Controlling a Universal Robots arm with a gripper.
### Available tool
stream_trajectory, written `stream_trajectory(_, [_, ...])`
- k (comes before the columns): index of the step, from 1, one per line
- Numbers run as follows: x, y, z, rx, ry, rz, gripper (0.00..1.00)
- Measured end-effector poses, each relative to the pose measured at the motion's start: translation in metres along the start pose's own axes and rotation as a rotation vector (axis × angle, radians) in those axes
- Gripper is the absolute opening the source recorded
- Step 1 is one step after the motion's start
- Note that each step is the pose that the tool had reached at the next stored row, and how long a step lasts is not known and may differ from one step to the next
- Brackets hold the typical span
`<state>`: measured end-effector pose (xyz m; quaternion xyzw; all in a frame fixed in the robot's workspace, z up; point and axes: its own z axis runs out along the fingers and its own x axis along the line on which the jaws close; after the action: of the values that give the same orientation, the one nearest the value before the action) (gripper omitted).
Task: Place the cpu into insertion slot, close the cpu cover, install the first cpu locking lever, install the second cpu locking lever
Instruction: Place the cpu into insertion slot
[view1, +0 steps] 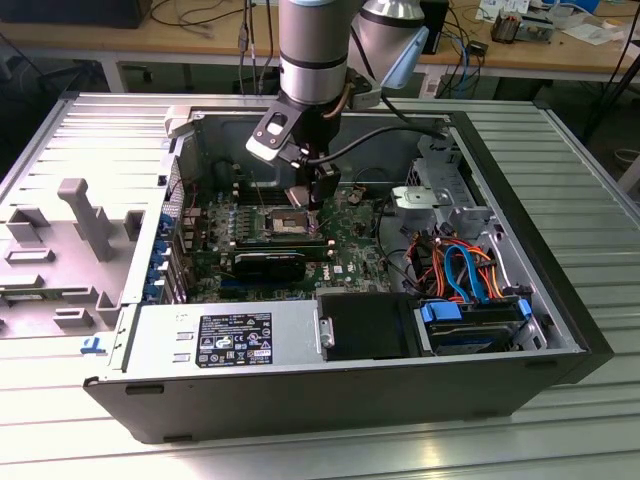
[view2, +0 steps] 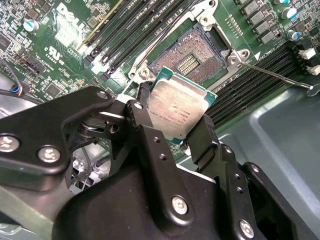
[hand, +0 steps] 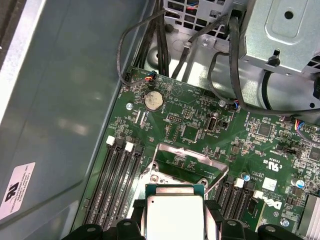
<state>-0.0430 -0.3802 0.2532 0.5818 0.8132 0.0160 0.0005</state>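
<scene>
Second wrist view showed the gripper (view2: 175, 120) clamped on the cpu (view2: 179, 106), near the bare slot (view2: 192, 57). In the exterior view it hung at two o'clock of the slot. Farther, in the first wrist view, the cover (hand: 192, 155) stood raised. I judged no step finished yet.

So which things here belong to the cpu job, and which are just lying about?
Part of the job:
- the gripper, shut on the cpu
- the insertion slot, empty
- the cpu cover, open
- a locking lever

Just lying about:
- coin battery
- memory slots
- power supply
- orange and blue cables
</scene>
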Motion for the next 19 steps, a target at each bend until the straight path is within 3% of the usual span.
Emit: stream_trajectory(19, [0.0,-0.0001,0.002,0.0009,-0.0043,0.02,0.54])
